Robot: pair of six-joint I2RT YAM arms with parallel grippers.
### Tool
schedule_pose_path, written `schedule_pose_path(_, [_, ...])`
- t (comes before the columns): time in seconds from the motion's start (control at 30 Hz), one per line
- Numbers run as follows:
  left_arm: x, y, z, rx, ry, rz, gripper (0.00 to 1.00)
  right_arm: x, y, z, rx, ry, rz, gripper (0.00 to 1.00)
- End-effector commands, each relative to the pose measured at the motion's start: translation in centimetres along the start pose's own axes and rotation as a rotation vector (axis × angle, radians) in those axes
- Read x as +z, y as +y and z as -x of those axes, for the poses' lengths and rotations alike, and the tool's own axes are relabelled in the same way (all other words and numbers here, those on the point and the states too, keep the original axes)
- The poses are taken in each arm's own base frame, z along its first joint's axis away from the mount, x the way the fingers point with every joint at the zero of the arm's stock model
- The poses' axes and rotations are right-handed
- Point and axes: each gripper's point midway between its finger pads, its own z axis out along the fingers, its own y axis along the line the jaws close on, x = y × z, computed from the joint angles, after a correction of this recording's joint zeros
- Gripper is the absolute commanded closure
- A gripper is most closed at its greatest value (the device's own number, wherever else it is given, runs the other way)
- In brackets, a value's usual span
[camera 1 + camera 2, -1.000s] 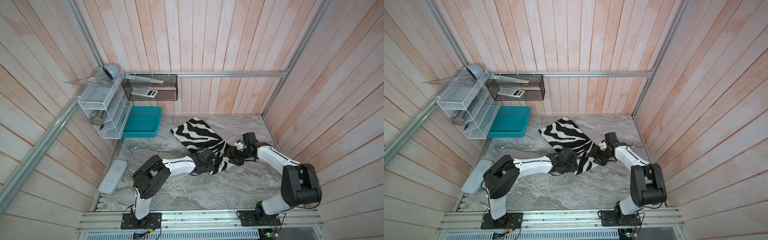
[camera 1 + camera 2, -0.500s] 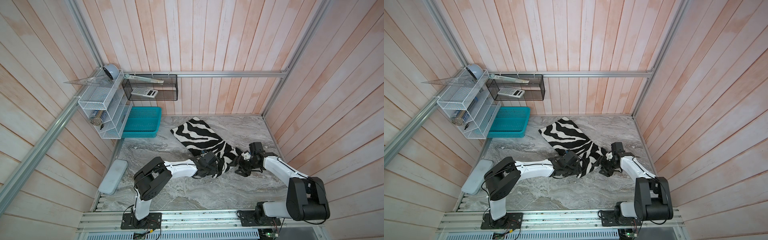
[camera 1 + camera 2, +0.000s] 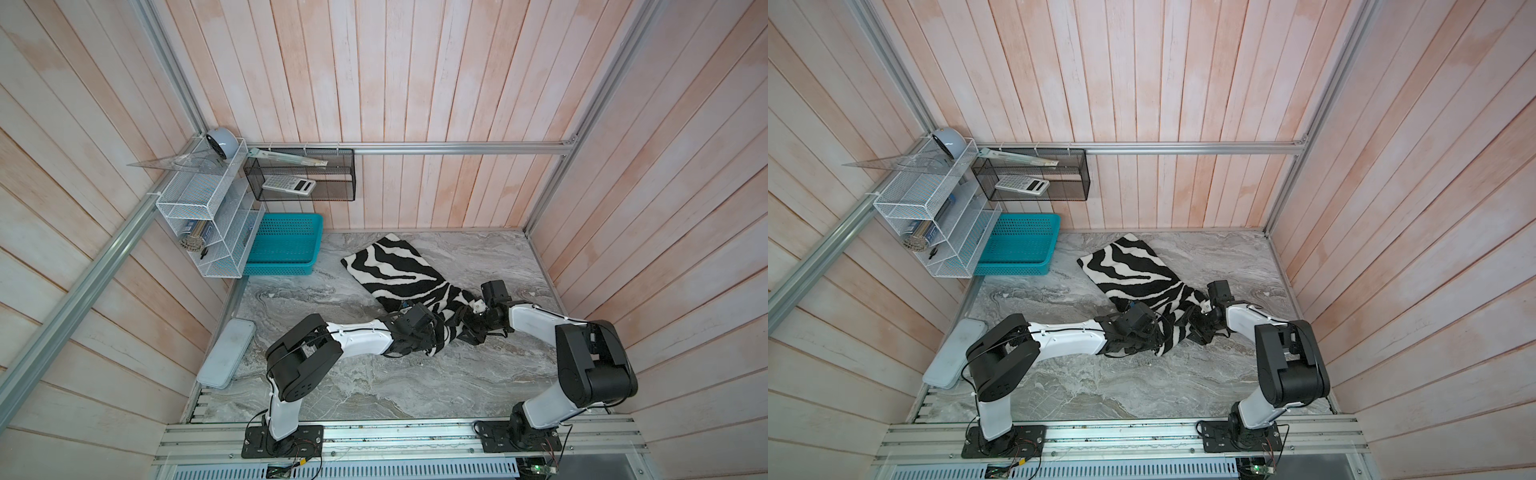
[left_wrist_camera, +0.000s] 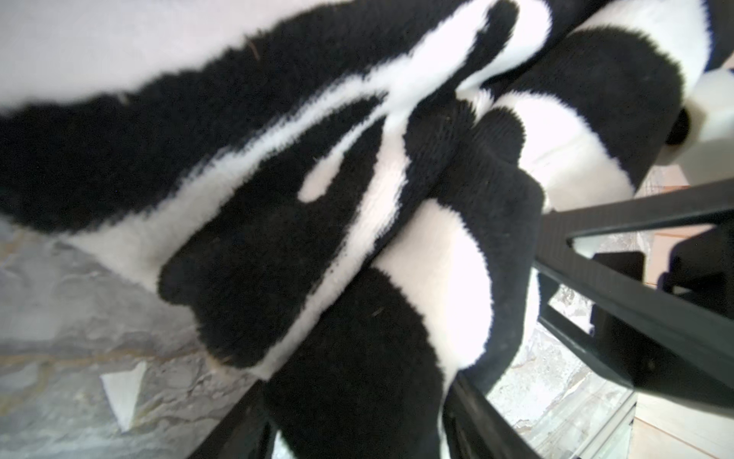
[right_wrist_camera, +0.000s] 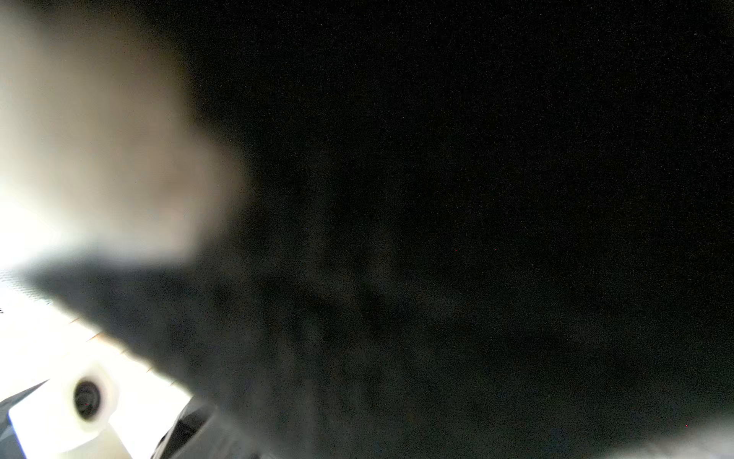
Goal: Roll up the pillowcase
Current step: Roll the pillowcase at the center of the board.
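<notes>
Grey marbled tabletop (image 3: 374,395) filling the lower middle of both top views. At centre, plush rectangular black-and-white zebra-striped pillowcase (image 3: 399,270) (image 3: 1133,266): upper end flat, lower end bunched. Left gripper (image 3: 430,337) pinching that thick bunch. Right gripper (image 3: 468,328) just beside, pressed into cloth; jaw state impossible to tell.

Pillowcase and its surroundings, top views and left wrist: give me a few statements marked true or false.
1. The pillowcase lies zebra face up on the table. True.
2. It sits inside a basket. False: it is on the table, apart from the teal basket.
3. Its far end is rolled up. False: that end lies flat; only the near end is bunched.
4. The left gripper holds a fold of it. True.
5. A calculator lies in the black mesh shelf. True.
</notes>
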Motion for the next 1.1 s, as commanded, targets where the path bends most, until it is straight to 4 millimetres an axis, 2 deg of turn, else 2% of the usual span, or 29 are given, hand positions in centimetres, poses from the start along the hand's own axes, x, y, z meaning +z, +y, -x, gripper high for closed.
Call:
schedule_pose_path(0.0, [0.3,1.6,-1.8,-0.010,0.063,0.038,0.31,1.6,-3.6,0.1,0.045,0.001,-0.148,0.50])
schedule_pose_path(0.07, [0.2,1.4,-1.7,-0.010,0.061,0.031,0.31,1.7,-3.9,0.0,0.036,0.023,-0.179,0.71])
schedule_pose_path(0.17, [-0.2,1.2,-1.6,-0.011,0.059,0.018,0.27,1.4,-4.6,-0.6,0.028,0.041,-0.216,0.83])
schedule_pose_path(0.27, [-1.2,1.2,-0.8,-0.010,0.039,0.005,0.19,-0.1,-6.0,-1.6,0.012,0.029,-0.280,0.86])
schedule_pose_path(0.37, [-2.6,1.7,0.3,-0.013,-0.004,0.011,0.15,-2.7,-8.4,-2.7,-0.014,-0.004,-0.410,0.87])
schedule_pose_path(0.43, [-3.6,2.1,1.1,-0.013,-0.037,0.017,0.13,-4.2,-9.2,-3.6,-0.025,0.001,-0.443,0.87])
schedule_pose_path(0.57, [-4.2,2.6,1.6,0.001,-0.055,0.029,0.12,-5.7,-9.8,-5.4,-0.030,0.040,-0.447,0.85])
schedule_pose_path(0.67, [-3.8,2.5,1.3,0.002,-0.041,0.022,0.12,-5.7,-9.4,-5.5,-0.038,0.057,-0.434,0.82])
schedule_pose_path(0.87, [-3.4,2.8,0.8,-0.004,-0.025,0.017,0.12,-5.5,-6.1,-4.2,-0.058,0.059,-0.352,0.55])
schedule_pose_path(0.93, [-3.3,3.1,0.7,-0.008,-0.023,0.021,0.12,-5.8,-4.8,-3.8,-0.075,0.044,-0.332,0.51])
schedule_pose_path(1.07, [-3.0,3.5,0.5,-0.019,-0.019,0.024,0.12,-5.9,-2.7,-3.1,-0.106,0.034,-0.298,0.48])
